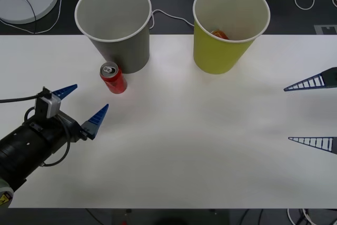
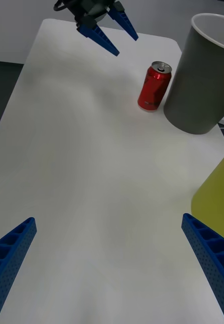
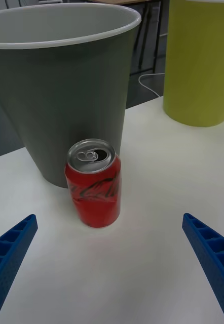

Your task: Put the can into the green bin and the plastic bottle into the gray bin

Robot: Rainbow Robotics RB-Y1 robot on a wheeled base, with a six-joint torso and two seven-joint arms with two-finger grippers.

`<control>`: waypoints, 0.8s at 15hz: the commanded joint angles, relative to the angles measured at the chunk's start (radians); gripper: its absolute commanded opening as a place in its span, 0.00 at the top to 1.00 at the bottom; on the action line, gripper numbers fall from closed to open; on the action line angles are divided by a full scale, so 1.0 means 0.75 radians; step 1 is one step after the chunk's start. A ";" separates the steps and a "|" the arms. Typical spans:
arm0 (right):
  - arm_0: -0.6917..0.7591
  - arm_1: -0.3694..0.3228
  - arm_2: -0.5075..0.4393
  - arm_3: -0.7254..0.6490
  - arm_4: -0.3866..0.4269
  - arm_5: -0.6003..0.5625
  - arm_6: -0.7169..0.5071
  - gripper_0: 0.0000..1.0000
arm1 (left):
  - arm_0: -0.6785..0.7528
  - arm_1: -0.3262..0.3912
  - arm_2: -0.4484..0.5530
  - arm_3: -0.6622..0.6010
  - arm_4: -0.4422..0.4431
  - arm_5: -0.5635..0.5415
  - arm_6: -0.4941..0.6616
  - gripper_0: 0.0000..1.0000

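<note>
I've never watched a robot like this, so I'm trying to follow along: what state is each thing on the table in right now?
can: upright on the table, beside the gray bin, not held.
gray bin: upright, inside looks empty.
green bin: upright, something orange lying inside.
left gripper: open, facing the can, short of it.
right gripper: open, at the table's right edge, holding nothing.

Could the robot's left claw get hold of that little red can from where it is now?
Probably yes. The left claw is open and aimed at the can, with bare table between them. The gray bin stands close behind the can, not in the way.
</note>
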 commanded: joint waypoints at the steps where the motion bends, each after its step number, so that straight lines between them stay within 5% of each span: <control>1: 0.000 0.000 0.000 0.000 0.000 0.000 0.000 0.00 | -0.090 -0.049 -0.110 0.151 -0.019 0.142 0.000 0.00; 12: 0.000 0.000 0.000 0.000 0.000 0.000 0.000 0.00 | -0.354 -0.321 -0.290 0.624 -0.017 0.387 -0.113 0.00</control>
